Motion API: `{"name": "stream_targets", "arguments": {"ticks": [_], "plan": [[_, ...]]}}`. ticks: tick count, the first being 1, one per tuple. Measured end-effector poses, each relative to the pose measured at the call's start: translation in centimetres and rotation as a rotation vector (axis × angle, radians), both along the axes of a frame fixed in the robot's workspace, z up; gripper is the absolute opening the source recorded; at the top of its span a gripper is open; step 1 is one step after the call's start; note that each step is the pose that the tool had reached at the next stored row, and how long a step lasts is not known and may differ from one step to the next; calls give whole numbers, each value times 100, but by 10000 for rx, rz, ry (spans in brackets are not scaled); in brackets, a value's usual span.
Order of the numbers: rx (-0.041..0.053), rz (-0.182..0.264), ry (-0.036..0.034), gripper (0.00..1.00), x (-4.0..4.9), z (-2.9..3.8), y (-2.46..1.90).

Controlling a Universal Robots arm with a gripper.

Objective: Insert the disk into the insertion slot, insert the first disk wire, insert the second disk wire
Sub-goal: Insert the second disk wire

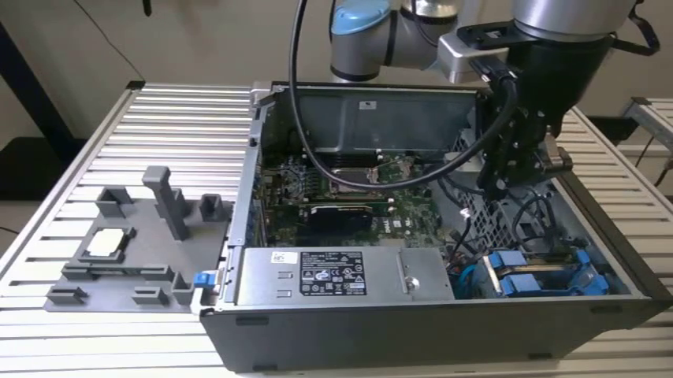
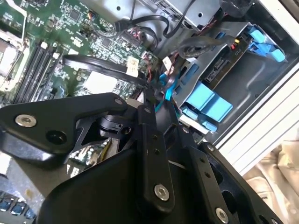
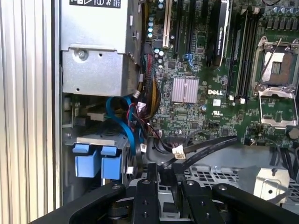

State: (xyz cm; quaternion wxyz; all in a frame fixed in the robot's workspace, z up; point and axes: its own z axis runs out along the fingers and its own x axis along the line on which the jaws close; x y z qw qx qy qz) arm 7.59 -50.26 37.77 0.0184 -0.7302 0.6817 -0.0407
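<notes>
Exterior view, lower right: disk [image 1: 522,277] seated in insertion slot [image 1: 595,281]. My gripper [image 1: 496,187] hangs among cables [image 1: 531,207], presumably for wiring; it is partly open.

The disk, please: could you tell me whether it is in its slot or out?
In, it seems: the disk lies inside the grey slot, its blue tabs at the opening. Fully seated: cannot tell.

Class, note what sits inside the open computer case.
A green motherboard, a silver power-supply box, coloured wires and the blue-tabbed slot. The box covers whatever lies beneath it.
</notes>
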Motion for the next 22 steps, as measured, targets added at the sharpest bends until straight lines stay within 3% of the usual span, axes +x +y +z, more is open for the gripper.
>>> {"name": "stream_targets", "arguments": {"ticks": [4,6,9,18,19,22], "plan": [[-27,80,-228,27,-12,-43,42],[-80,109,-276,27,-19,-61,47],[-161,132,-281,27,-20,-78,48],[-171,131,-281,25,-21,-78,47],[-171,131,-281,18,-21,-78,47],[-173,131,-280,16,-21,-78,47]]}}
